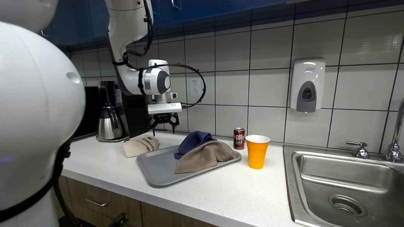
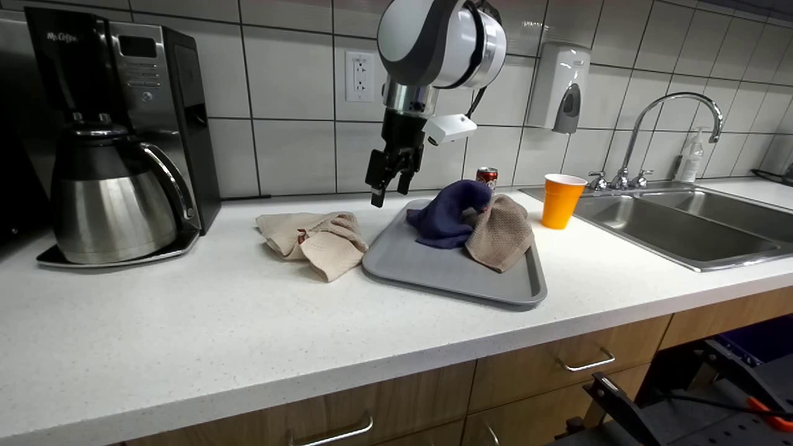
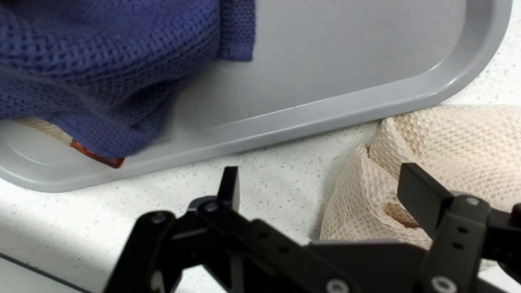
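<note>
My gripper [image 1: 163,132] hangs above the counter near the back wall, its fingers spread wide with nothing between them. In the wrist view the open gripper [image 3: 320,175] is over the gap between the grey tray [image 3: 346,49] and a crumpled beige cloth [image 3: 358,203]; one finger [image 3: 425,199] overlaps that cloth in the picture. It appears raised above it, not touching. On the tray lie a bunched blue cloth [image 2: 443,217] and, against it, a brown cloth [image 2: 503,235]. A red tag pokes out under the blue cloth's edge in the wrist view.
An orange cup [image 1: 257,153] and a dark red soda can [image 1: 239,138] stand beyond the tray, towards the steel sink [image 1: 293,189]. A coffee maker with a steel carafe [image 2: 118,210] stands at the opposite end. The tiled wall [image 2: 291,155] runs close behind the arm.
</note>
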Robot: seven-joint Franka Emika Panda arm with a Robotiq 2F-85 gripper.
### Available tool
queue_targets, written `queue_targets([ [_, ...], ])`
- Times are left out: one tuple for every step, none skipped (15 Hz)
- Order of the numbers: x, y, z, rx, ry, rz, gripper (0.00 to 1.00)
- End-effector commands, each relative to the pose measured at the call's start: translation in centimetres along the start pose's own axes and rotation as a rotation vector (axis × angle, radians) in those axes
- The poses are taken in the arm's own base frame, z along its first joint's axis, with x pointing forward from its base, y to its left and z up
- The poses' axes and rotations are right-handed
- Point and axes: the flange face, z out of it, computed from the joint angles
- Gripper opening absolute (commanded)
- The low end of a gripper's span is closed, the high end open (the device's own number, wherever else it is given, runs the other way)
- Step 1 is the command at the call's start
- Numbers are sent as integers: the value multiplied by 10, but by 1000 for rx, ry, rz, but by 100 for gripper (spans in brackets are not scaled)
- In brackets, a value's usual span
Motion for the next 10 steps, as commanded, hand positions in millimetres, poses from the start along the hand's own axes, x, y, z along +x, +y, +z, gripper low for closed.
queue_targets([
  [14,6,2,34,-7,-99,100],
  [18,5,2,37,-4,-124,100],
  [20,4,2,36,-3,-144,100],
  [22,2,1,39,1,-170,100],
  [23,0,1,42,4,-197,100],
  [25,-4,-1,51,7,-229,100],
  [25,-7,-2,61,5,-260,100],
  [25,-11,-3,80,1,-297,100],
  [24,-15,-4,101,-7,-336,100],
  [23,-19,-3,120,-17,-373,100],
])
